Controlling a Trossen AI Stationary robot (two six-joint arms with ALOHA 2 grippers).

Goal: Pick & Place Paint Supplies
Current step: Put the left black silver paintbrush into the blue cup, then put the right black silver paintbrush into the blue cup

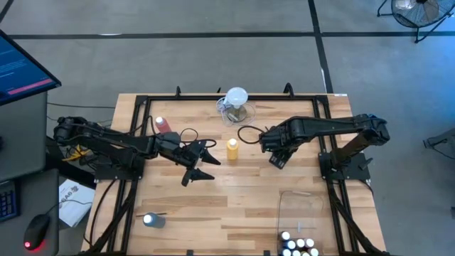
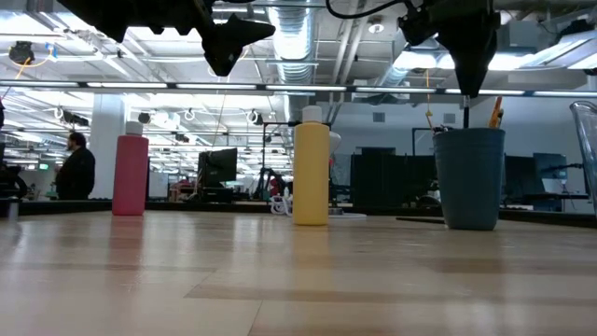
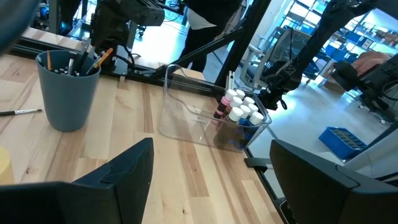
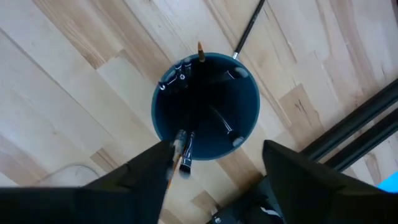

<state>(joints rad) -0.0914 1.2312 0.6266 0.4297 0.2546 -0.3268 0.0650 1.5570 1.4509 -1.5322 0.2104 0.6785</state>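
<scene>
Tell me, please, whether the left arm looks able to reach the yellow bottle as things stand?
Probably yes. The left claw hangs open beside the yellow bottle, with bare table between them; the pink bottle stands off to the other side.

Open-plan lab: exposed ceiling ducts (image 2: 297, 37), monitors (image 2: 220, 168).

White lamp (image 1: 235, 107), blue cup (image 2: 469, 177), bin (image 3: 211, 121)

Wooden tabletop (image 1: 234, 192) is being occupied by: yellow bottle (image 1: 232, 149), pink-red bottle (image 1: 162, 124), blue-grey brush cup (image 3: 67, 90), loose paintbrush (image 3: 18, 112), clear bin (image 3: 208, 121) of white-capped paint bottles (image 3: 239, 107), white lamp (image 1: 235, 105).
</scene>
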